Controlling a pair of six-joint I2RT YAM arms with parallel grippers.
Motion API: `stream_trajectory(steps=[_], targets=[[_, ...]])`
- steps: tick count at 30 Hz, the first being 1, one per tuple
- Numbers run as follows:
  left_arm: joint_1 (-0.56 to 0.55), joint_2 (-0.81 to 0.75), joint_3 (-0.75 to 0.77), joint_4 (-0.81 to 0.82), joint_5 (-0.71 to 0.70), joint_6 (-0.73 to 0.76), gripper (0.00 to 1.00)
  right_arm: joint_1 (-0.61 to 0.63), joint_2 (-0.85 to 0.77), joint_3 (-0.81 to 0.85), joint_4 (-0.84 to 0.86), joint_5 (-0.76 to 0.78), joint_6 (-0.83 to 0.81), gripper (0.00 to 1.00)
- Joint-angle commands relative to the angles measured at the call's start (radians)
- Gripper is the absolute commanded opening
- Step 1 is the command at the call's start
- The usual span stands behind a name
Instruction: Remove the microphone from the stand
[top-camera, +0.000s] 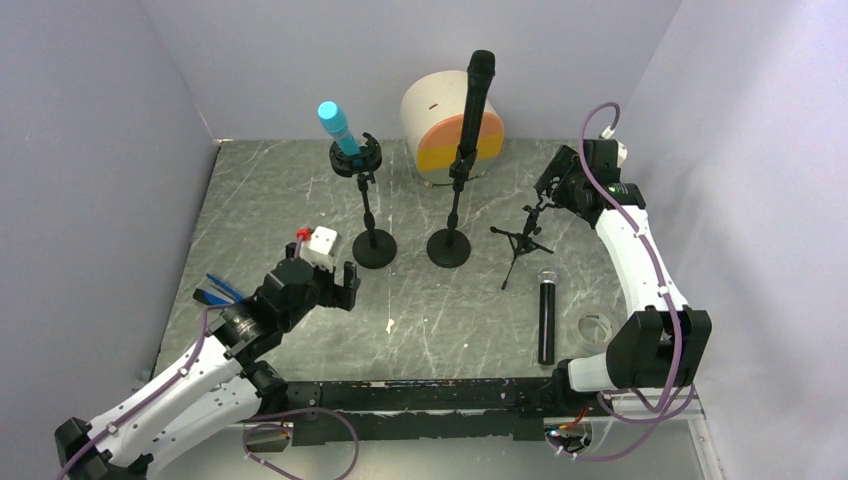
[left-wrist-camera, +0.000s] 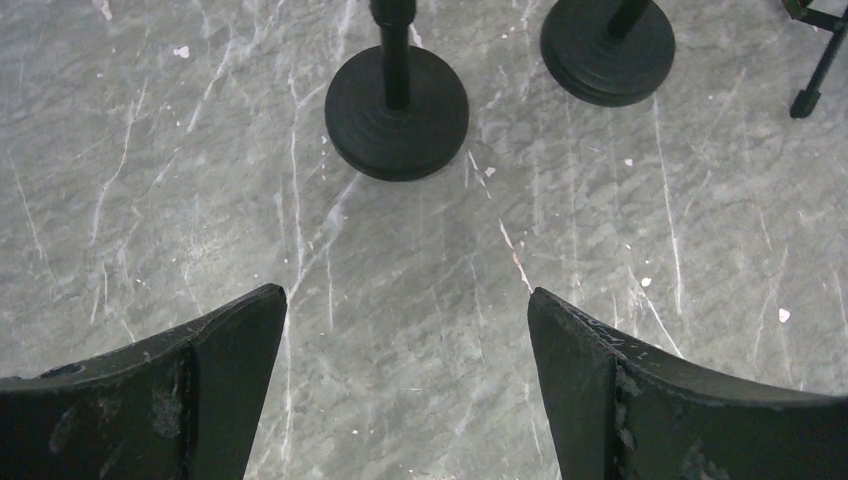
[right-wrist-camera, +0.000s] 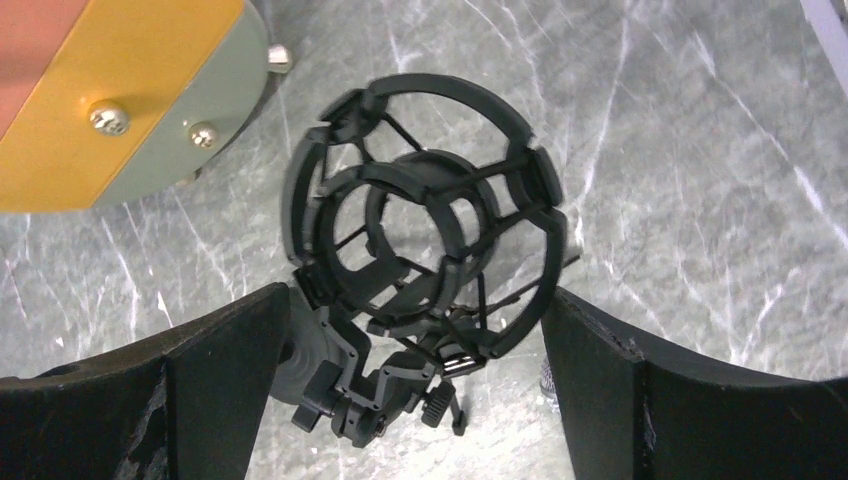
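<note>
A blue microphone (top-camera: 338, 124) sits tilted in the shock mount of a round-base stand (top-camera: 374, 247). A tall black microphone (top-camera: 475, 95) stands upright in a second stand (top-camera: 449, 246). Another black microphone (top-camera: 547, 318) lies flat on the table. My right gripper (top-camera: 553, 188) is open, its jaws either side of the empty shock mount (right-wrist-camera: 430, 245) on a small tripod stand (top-camera: 523, 238); it also shows in the right wrist view (right-wrist-camera: 416, 292). My left gripper (top-camera: 347, 286) is open and empty, well above the table in front of the two round bases (left-wrist-camera: 397, 112).
A white cylinder with an orange and yellow face (top-camera: 455, 130) stands at the back behind the stands. A clear tape roll (top-camera: 596, 328) lies near the right arm's base. Blue-handled tools (top-camera: 218, 290) lie at the left edge. Walls close in three sides.
</note>
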Motion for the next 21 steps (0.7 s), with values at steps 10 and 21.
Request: stream_trajectory(steps=[10,21], targets=[[0.217,0.121,0.054,0.175,0.257,0.025,0.95,-0.003,-0.138,-0.003,-0.018,0.042,-0.091,0.99],[0.362,0.365,0.122,0.573,0.468,0.04,0.95,-0.004,-0.472,-0.174,0.048,-0.159,-0.056,0.99]])
